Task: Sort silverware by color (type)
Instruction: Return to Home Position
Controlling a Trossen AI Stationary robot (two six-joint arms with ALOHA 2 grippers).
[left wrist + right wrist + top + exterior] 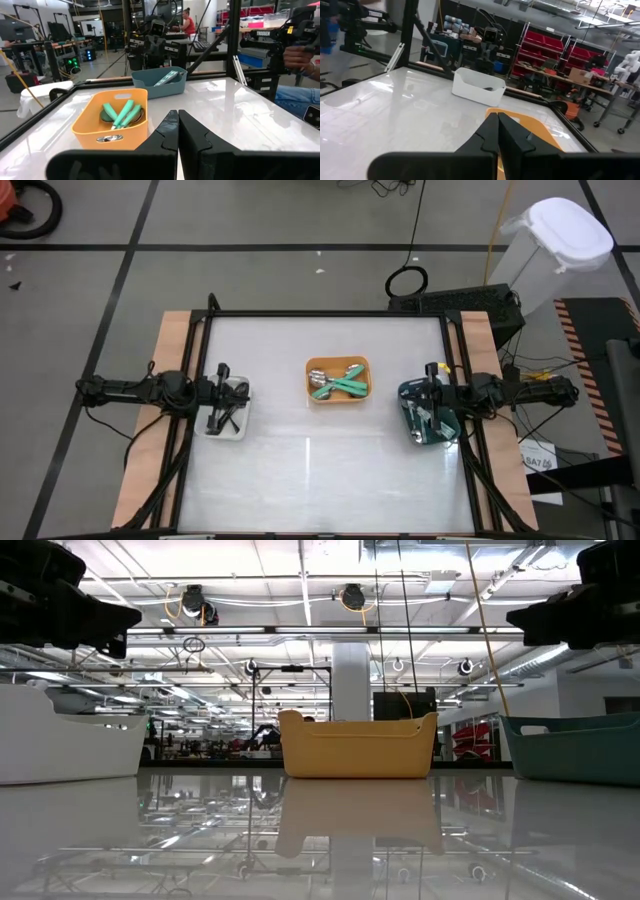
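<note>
It was a big, open industrial lab: racks of red plastic storage bins (540, 50), a cluttered long workbench (570, 79), and round cord reels (352, 597) hanging from the exposed white ceiling (450, 570).

Floor (260, 220): grey concrete, crossed by dark lines. White lidded waste bin (558, 242) stands off the counter's far right corner. A coiled black cable (407, 281) lies on the floor just beyond the far edge.

Counter (330, 470): glossy white top, with pale wooden strips (172, 340) along both sides.

Ceiling (250, 580): open and white, with runs of strip lighting and hanging cable reels. One white column (351, 680) at centre.

Racks of red storage bins (580, 52) noted in the room behind. A person in a red top (189, 22) is at a distant workstation.
</note>
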